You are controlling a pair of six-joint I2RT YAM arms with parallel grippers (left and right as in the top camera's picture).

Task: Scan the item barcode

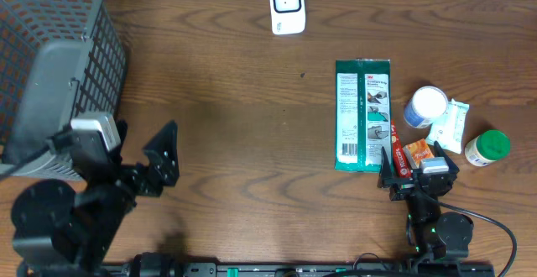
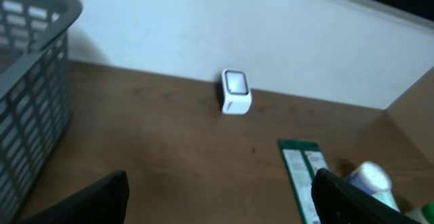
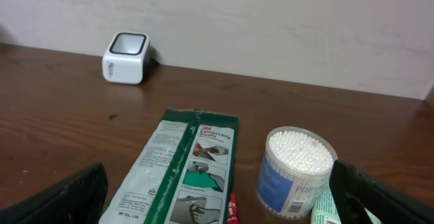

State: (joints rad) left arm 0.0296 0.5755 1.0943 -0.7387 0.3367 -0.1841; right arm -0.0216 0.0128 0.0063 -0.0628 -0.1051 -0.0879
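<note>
Since the left hand (image 1: 162, 161) and right hand (image 1: 417, 169) both gape wide and empty, scanning looks unstarted: the green packet (image 1: 362, 115) lies unlifted at three o'clock, the scanner (image 1: 287, 6) at twelve.

Soft, even light; left wrist view dim and blurry, the scanner (image 2: 236, 91) perhaps glaring.

Left claw (image 1: 138, 145) and right claw (image 1: 416, 163) both gape wide.
</note>
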